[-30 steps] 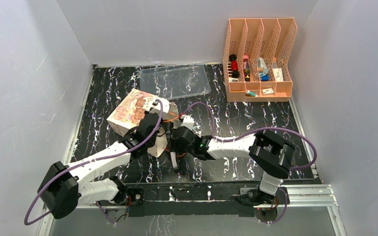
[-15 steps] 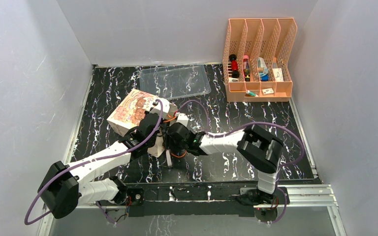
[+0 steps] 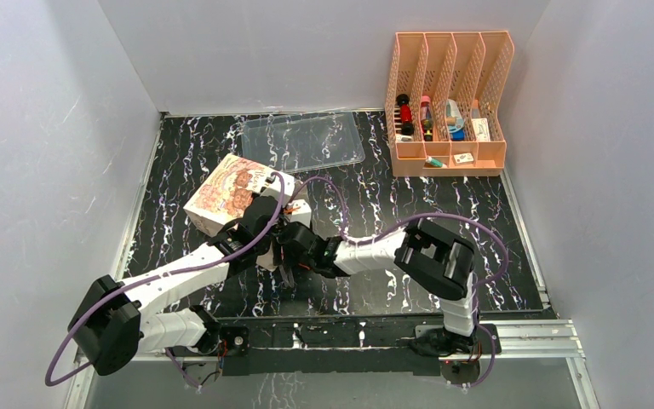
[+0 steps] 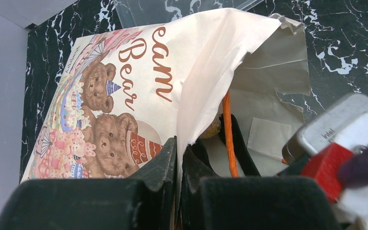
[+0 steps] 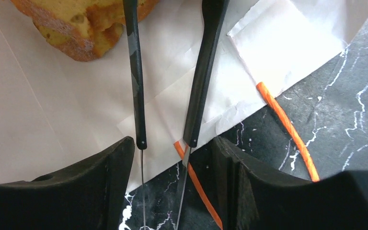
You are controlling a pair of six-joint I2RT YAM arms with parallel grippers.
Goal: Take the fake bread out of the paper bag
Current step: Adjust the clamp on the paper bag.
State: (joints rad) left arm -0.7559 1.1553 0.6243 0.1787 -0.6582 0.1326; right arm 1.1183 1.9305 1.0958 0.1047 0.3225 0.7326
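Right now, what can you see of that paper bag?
The paper bag is cream paper, lying on its side on the black marbled table, its teddy-bear print facing up. Its mouth gapes open, orange cord handles trailing out. The left jaws pinch the mouth's edge; the right jaws are around black-tipped tongs that reach inside, near a golden bread piece.

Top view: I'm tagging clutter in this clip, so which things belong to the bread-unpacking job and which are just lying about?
Job in hand:
paper bag
fake bread, inside the bag's mouth
left claw, shut on the bag's edge
right claw, open, around tongs reaching into the bag's mouth

Lying about:
clear plastic tray
orange file rack, with small items in it
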